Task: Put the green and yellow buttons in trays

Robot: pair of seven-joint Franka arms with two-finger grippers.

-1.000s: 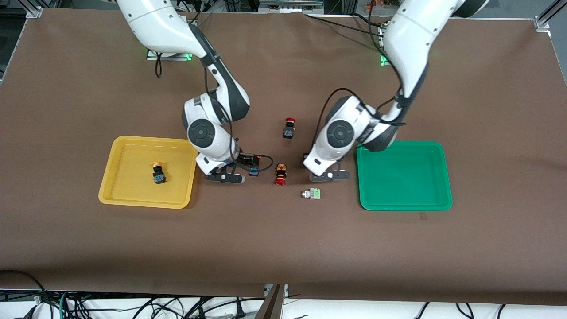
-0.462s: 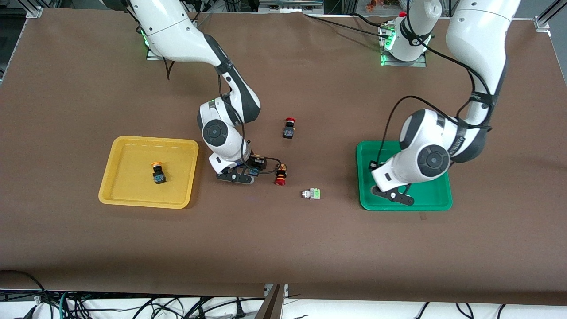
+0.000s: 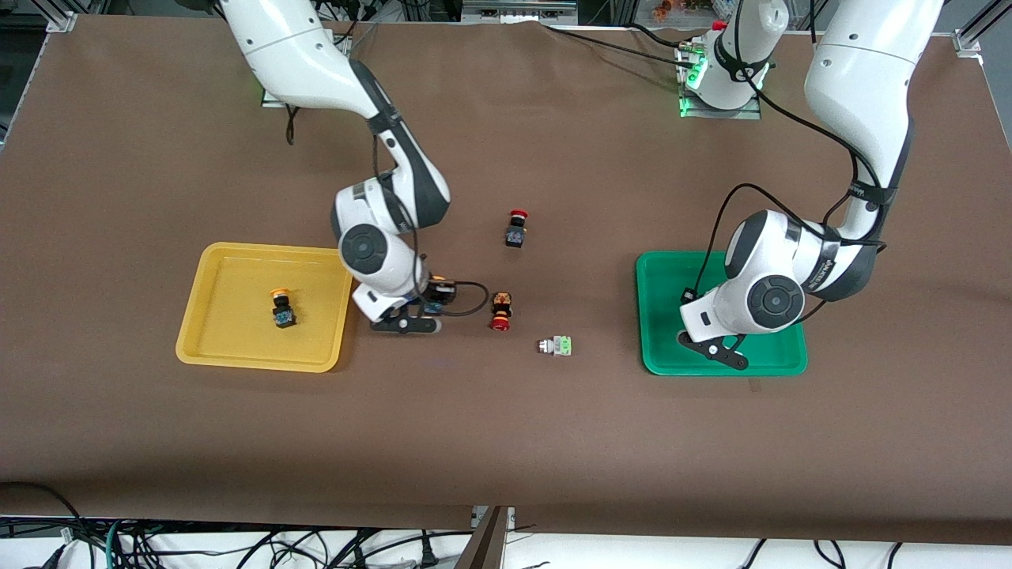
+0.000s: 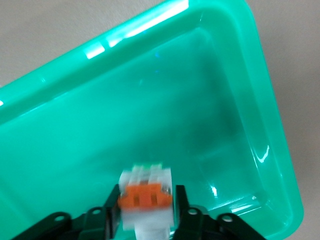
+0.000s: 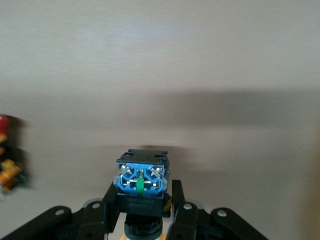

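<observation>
My left gripper (image 3: 715, 353) hangs low over the green tray (image 3: 672, 276), about midway between its front and back edges. In the left wrist view a light-grey button with an orange face (image 4: 145, 175) sits blurred between the parted fingers of the left gripper (image 4: 146, 192), with a slim gap on one side. My right gripper (image 3: 405, 324) is low over the table beside the yellow tray (image 3: 229, 261). It (image 5: 144, 192) is shut on a black-bodied yellow button (image 5: 142, 165). Another yellow button (image 3: 281, 308) lies in the yellow tray. A grey green-faced button (image 3: 557, 345) lies on the table.
Two black switches with red caps are on the table: one (image 3: 500, 310) close beside my right gripper, one (image 3: 516, 227) farther from the front camera. The closer red switch (image 5: 6, 155) shows at the edge of the right wrist view. Brown cloth covers the table.
My left arm swung from the table's middle to over the green tray, and its fingers have parted around the grey button. My right gripper closed on the black-bodied button and shifted slightly toward the yellow tray.
</observation>
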